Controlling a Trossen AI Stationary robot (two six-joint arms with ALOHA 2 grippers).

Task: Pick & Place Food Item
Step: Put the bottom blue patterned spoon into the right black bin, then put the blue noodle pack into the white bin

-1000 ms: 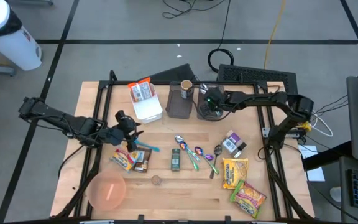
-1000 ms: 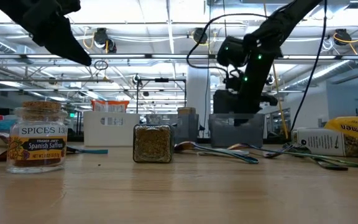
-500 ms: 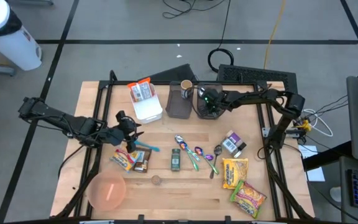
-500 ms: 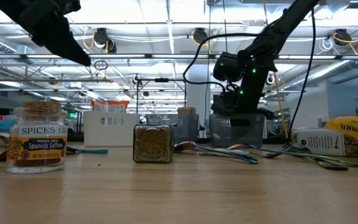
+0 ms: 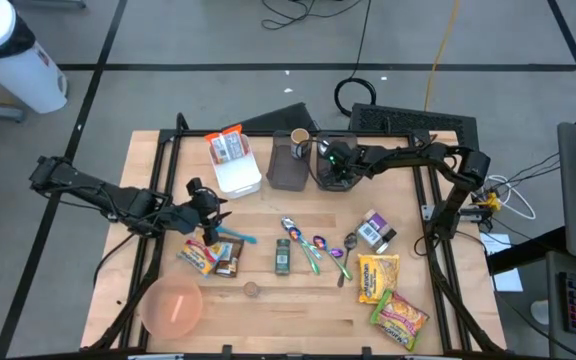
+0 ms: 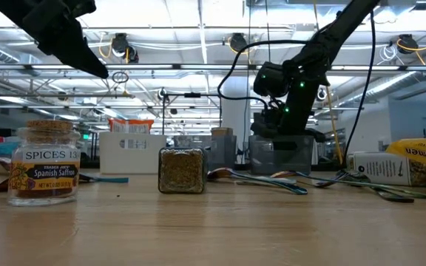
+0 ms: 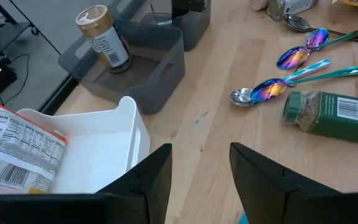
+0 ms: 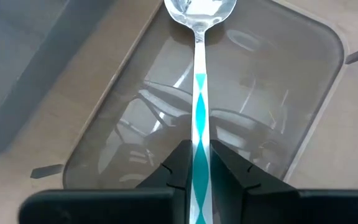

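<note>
Over the back of the table, your right gripper point(image 5: 335, 163) hangs above the clear bin point(image 5: 334, 178), and the right wrist view tells the story: the two fingers point(image 8: 178, 167) are starting to loosen on the teal-and-silver handle of a spoon point(image 8: 199, 74), its bowl pointing down over the bin's open mouth. In the low view that gripper point(image 6: 272, 122) sits right at the bin's top edge point(image 6: 281, 154).

Beside the clear bin stands a dark grey bin point(image 5: 290, 166) with a gold-lidded jar point(image 5: 299, 140) in it, and next to that a white tub point(image 5: 237, 176) with an orange packet point(image 5: 228, 146) leaning at its far side.

Your left gripper point(image 5: 208, 213) waits over the left part of the table, near the snack packets point(image 5: 206, 258); its fingers point(image 7: 151, 180) stand partly apart with nothing between them.

In the middle you've got the green spice jar point(image 5: 282, 255) lying flat, iridescent spoons point(image 5: 320, 250) just beside it, and a small cork-lidded saffron jar point(image 6: 44, 161) towards the front edge. A pink bowl point(image 5: 174, 306) sits at the front left. On the right, a small box point(image 5: 374, 230) and two ramen packets point(image 5: 380, 277) lie untouched.
</note>
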